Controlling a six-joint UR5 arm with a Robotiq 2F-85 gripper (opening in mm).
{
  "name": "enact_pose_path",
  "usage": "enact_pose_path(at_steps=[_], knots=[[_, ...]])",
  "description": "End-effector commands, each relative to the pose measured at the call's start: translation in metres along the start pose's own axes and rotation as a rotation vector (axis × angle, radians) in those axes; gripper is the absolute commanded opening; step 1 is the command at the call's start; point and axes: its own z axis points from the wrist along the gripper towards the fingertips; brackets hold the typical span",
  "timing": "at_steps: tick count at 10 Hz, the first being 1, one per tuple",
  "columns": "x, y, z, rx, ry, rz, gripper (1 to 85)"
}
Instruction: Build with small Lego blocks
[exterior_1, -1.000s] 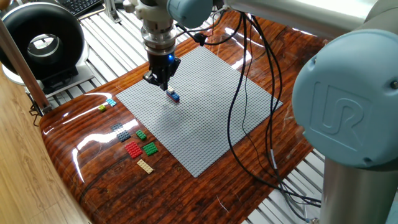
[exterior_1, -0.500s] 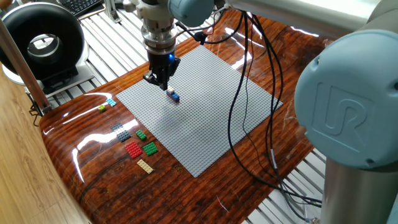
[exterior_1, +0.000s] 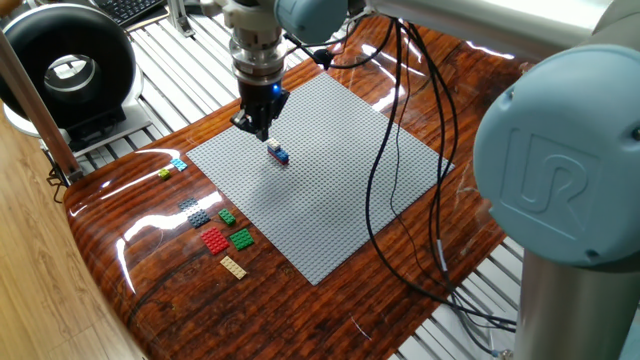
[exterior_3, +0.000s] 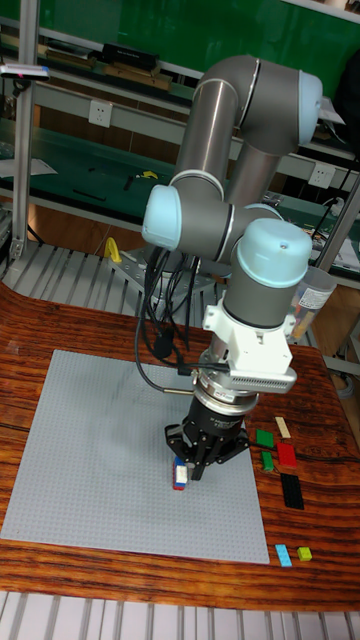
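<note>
I hold my jaws (exterior_1: 256, 128) just above the little stack of blocks (exterior_1: 279, 154) on the grey baseplate (exterior_1: 330, 190), probably so it stays pressed on; they are closed. The stack is tiny, blue over red with white on top, while spare blocks (exterior_1: 214, 239) wait on the counter (exterior_1: 150, 260) left of the plate.

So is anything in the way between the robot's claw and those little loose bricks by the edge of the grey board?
Nothing visible blocks it. From the black two-finger gripper, only bare grey studded baseplate lies before the loose small plastic bricks on the wooden table. The tiny stacked bricks sit off that path.
</note>
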Motion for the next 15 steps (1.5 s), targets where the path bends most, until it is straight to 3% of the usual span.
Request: enact_pose_path(at_steps=[1,4,15], knots=[[-0.003,-0.006,0.005,-0.019,-0.013,-0.004,1.3],[0.008,0.000,-0.003,-0.020,0.007,0.023,1.3],[0.005,-0.008,0.004,-0.010,-0.001,0.007,1.3]])
